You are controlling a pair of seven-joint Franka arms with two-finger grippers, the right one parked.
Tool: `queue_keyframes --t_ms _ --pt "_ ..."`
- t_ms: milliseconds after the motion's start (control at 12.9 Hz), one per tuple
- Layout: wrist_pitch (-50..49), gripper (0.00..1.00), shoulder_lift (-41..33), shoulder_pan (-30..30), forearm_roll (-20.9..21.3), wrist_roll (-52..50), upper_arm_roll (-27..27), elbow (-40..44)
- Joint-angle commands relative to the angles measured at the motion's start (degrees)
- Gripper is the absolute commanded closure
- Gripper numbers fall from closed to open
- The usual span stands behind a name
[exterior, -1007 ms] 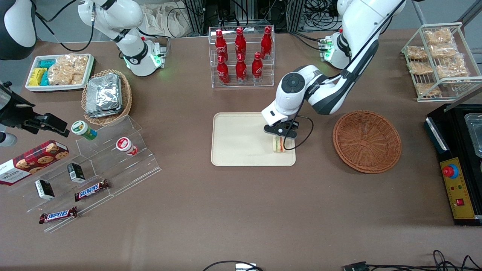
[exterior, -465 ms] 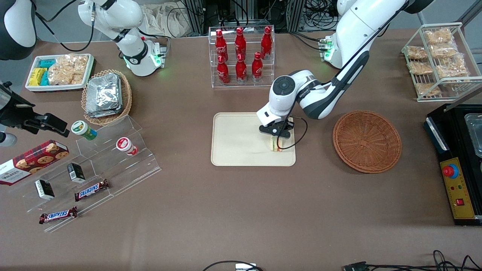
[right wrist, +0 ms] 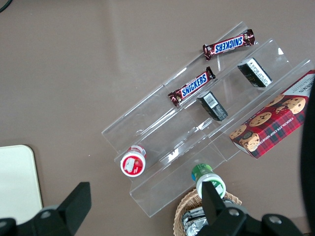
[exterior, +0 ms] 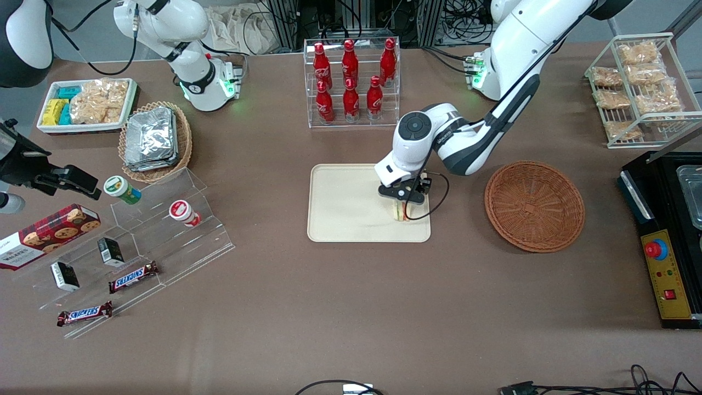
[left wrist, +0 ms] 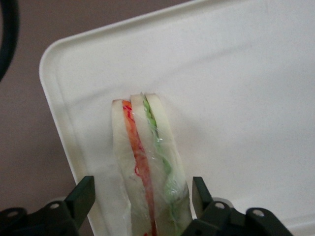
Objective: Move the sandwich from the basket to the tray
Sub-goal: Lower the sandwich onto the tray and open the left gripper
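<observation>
sandwich [left wrist: 150,172] sitting on its edge near the tray [exterior: 340,219] corner, gripper [left wrist: 142,201] hovering over it, fingers [left wrist: 81,196] spread apart, basket [exterior: 535,206] sitting on the bench [exterior: 351,307]

White left arm, dark joints, black tool [exterior: 404,201], looping black cable.

Cream tray [exterior: 345,208], brown wicker basket [exterior: 535,206], green-orange-red-layered sandwich [left wrist: 147,167]

I see the sandwich [left wrist: 147,167] cut off by the frame edge between gripper [left wrist: 142,196] fingers; front view: gripper covers its top.
</observation>
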Motion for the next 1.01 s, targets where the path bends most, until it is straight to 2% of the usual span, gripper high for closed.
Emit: queue_keyframes --t_ms 0,465,697,852,930 --pt "-7.7 0.00 -0.1 1.0 0.6 -0.8 0.2 6.2" --pt "-10.6 0.00 -3.5 8.4 0.3 -1.2 0.1 11.1" --pt "-17.7 0.00 -4.1 12.1 -0.1 -0.6 -0.1 16.4" --pt "-22.3 0.00 -4.0 13.0 -3.9 -0.3 0.1 21.0" --pt "-23.2 0.00 -4.2 15.0 -4.5 -0.2 -0.1 21.6"
